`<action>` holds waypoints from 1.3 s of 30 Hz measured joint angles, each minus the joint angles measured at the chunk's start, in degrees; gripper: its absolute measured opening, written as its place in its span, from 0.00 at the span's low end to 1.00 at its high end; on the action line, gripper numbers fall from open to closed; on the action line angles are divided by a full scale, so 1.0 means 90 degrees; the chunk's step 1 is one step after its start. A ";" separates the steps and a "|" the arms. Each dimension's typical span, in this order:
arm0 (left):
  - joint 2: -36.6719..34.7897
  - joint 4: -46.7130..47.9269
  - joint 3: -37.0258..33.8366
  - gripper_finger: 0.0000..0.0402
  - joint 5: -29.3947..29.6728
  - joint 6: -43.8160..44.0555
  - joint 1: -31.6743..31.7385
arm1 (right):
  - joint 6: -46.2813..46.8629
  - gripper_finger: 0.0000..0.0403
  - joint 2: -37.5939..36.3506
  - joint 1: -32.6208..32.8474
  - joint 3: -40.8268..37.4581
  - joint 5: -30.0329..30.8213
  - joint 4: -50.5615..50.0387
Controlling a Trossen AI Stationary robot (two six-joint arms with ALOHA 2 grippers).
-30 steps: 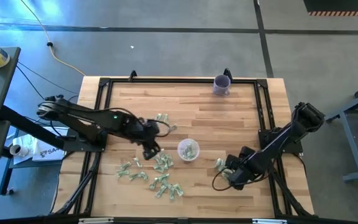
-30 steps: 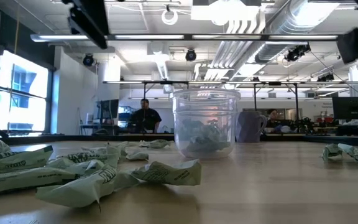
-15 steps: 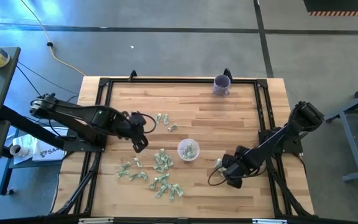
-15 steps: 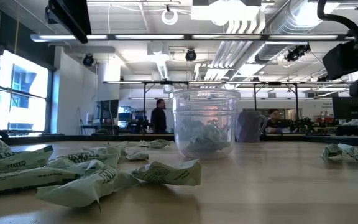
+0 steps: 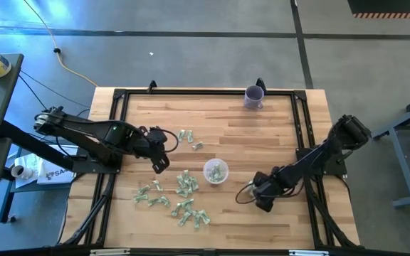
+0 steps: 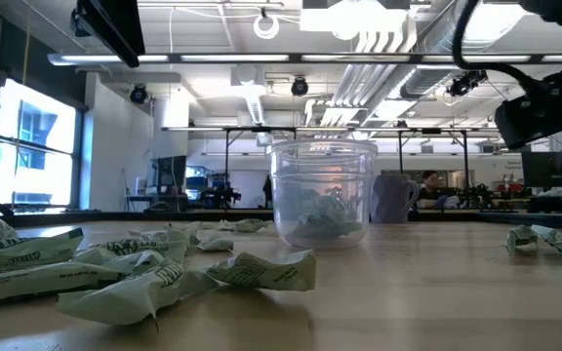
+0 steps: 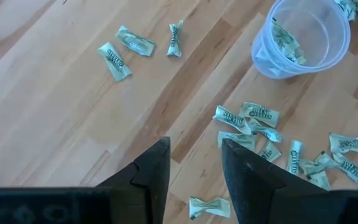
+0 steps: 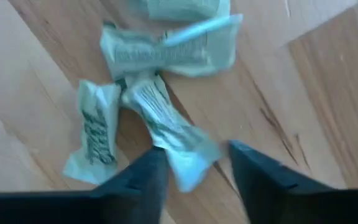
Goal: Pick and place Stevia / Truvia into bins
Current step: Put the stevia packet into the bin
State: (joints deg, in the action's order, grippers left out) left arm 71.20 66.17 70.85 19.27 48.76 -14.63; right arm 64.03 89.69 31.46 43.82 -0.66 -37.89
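While pale green sachets (image 5: 180,195) lie scattered on the wooden table (image 5: 233,131), a few sit crumpled in the clear cup (image 5: 215,171) at its middle. Right hand (image 8: 191,171) has a sachet between its parted fingers, grip uncertain; left hand (image 7: 194,165) hovers open over bare wood near the cup, a purple cup (image 5: 253,97) at the far edge, an open workshop behind.

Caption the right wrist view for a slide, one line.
Right gripper straddling a crumpled pale green paper sachet beside three more on the wooden table.
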 joint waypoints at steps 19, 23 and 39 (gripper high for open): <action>-0.0071 0.0882 -0.0563 0.42 0.0134 0.0707 -0.0002 | -0.2566 0.01 0.0040 -0.2035 0.2820 0.0798 -0.0187; -0.0070 0.0682 -0.1018 0.42 0.0077 0.0853 0.0000 | -0.3143 0.00 0.0147 -0.2538 0.3104 0.0508 -0.0084; -0.0049 -0.2193 -0.2147 0.42 -0.0653 -0.0262 0.2627 | -0.3964 0.29 0.1124 -0.2413 0.4148 0.0502 -0.0849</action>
State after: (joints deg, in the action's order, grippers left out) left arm 70.76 46.44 51.53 13.39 46.40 9.01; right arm 28.35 99.81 9.75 81.15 3.85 -45.53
